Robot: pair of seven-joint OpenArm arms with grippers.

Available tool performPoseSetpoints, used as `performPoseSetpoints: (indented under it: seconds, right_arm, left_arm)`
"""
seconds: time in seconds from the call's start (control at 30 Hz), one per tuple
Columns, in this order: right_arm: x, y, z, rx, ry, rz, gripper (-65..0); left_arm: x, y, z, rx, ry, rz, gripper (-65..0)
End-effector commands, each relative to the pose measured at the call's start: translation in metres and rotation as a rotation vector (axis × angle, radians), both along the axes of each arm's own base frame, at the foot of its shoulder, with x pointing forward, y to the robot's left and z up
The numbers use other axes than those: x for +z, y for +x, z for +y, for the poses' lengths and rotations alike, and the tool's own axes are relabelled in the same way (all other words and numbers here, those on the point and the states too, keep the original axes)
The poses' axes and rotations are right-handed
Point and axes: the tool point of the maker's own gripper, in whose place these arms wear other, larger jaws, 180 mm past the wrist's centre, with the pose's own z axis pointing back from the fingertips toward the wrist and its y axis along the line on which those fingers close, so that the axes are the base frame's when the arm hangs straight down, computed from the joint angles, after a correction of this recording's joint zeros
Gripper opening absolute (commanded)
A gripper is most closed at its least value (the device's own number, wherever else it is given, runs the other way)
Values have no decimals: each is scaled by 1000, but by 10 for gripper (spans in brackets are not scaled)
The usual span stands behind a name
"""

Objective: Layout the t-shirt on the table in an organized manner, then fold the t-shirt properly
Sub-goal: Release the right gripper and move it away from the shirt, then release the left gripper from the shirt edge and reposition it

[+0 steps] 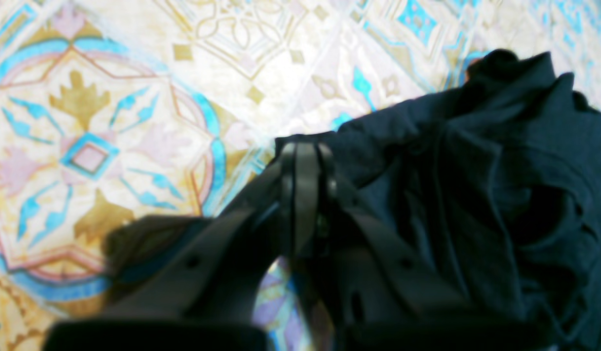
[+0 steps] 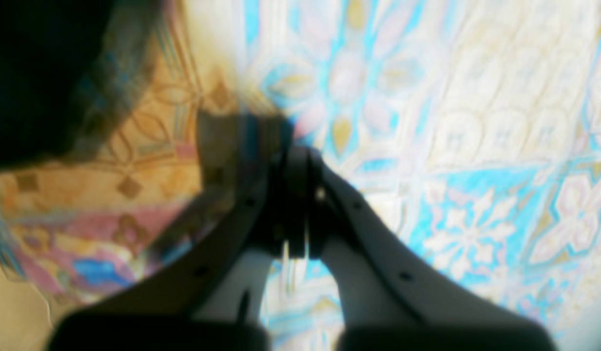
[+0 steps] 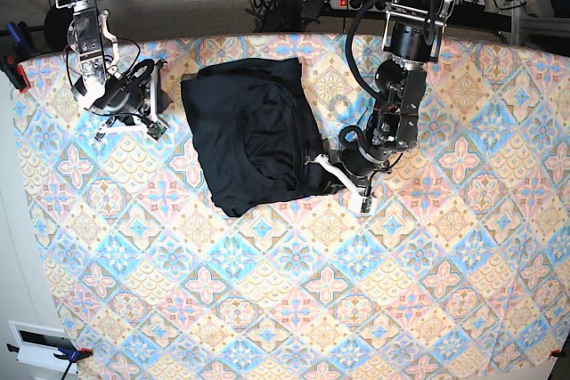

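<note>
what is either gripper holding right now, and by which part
The left gripper is shut at the t-shirt's edge; whether fabric is pinched cannot be told. The right gripper is shut over bare table, holding nothing.

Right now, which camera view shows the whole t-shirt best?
The base view: the t-shirt lies bunched on the table, its whole outline visible. The left wrist view shows rumpled fabric at close range only on its right side; the right wrist view shows just a dark blur in one corner.
</note>
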Motion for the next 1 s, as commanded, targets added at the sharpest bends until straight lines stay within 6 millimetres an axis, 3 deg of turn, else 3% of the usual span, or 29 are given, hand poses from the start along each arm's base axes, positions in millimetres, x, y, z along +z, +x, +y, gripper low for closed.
performPoseSetpoints:
  seconds: [0.0, 0.2, 0.43, 0.97]
  right_arm:
    - [2, 4, 3, 22, 2, -10, -650]
    - [-6, -5, 19, 74, 13, 21, -650]
    - [-6, -6, 21, 79, 14, 21, -650]
    - [-7, -8, 22, 80, 16, 26, -650]
  left_arm:
    - [-39, -58, -5, -115, 104, 245, -650]
    - [-7, -61, -16, -228, 151, 195, -650]
    - [-3, -70, -25, -314, 146, 208, -649]
    - [-8, -71, 9, -306, 209, 237, -649]
